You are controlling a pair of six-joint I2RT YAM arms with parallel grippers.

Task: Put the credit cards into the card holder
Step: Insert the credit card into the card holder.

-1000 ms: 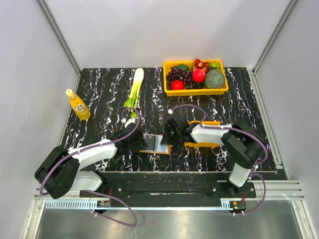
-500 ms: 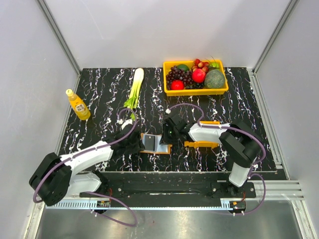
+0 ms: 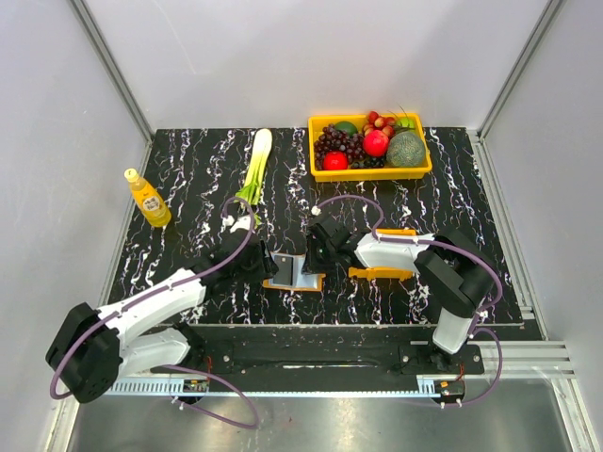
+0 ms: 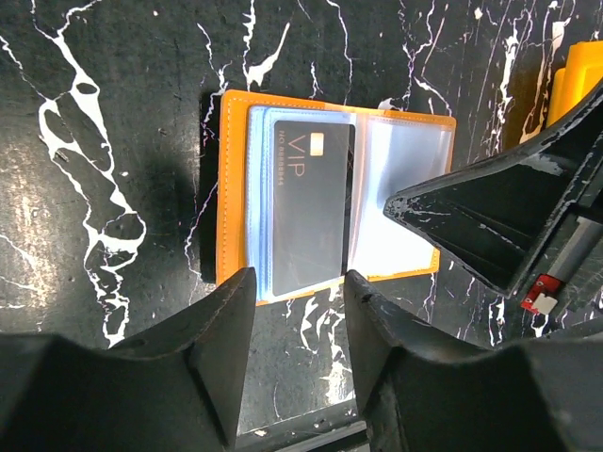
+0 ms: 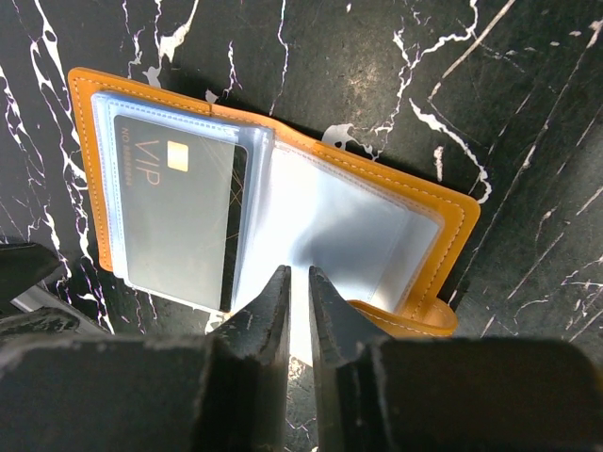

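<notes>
The black marbled worktop (image 3: 188, 179) carries a yellow fruit basket (image 3: 370, 173) at its far edge, towards the right corner. The open card holder (image 5: 349, 221) lies flat near the middle of the near edge, with one arm on either side of it. The left gripper (image 4: 300, 292) hovers at the holder's left border with its fingers spread and nothing between them. The right gripper (image 5: 300, 281) rests its tip on the holder's right-hand page with the fingers almost pressed together. Whether they nip a clear sleeve I cannot tell. A dark card marked VIP (image 4: 311, 207) sits in the left-hand sleeve, and a narrow strip beside the fold looks uncovered. No loose card shows in any view. The holder is probably light and floppy at the fold, and its plastic leaves look slick and springy, so it likely needs pinning down on a page while a card goes in. A card should be stiff, thin, smooth and hard to lift off the flat. It is best taken by a short edge and slid in level with the sleeve mouth.
</notes>
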